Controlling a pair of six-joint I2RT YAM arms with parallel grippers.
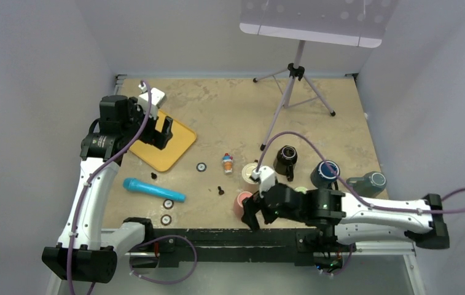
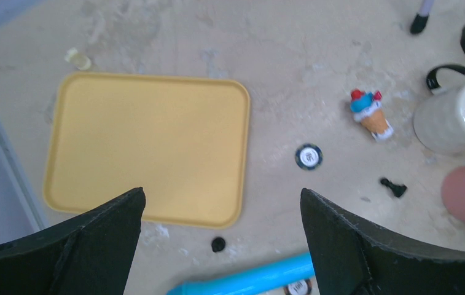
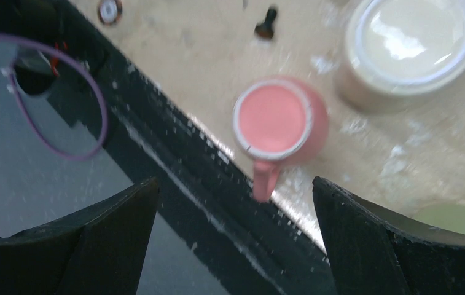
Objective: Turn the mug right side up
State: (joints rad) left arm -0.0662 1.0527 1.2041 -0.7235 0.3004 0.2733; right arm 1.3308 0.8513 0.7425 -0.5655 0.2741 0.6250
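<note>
**Pink mug sits base-up at the near edge, right pincer spread above it**

The pink mug stands on the worktop close to its near edge. Its handle points out toward the black rail, and a cream-topped cup stands just beside it on the far side. The right wrist view is blurred, but the flat pink disc ringed by a pale band looks like the mug's foot, so it is probably mouth-down.

The right pincer hovers over the mug with its jaws released and wide, grasping nothing. The left pincer hangs over the yellow tray, well apart from the mug, also wide and empty.

The mug looks like glazed ceramic: rigid, fairly weighty for its size, slick on the wall and liable to chip if dropped. The handle is narrow and would let the body swing during a flip. A firmer hold is probably across the body, fingers on opposite walls away from the handle. The nearby cup and the worktop's edge leave little room for error.
</note>
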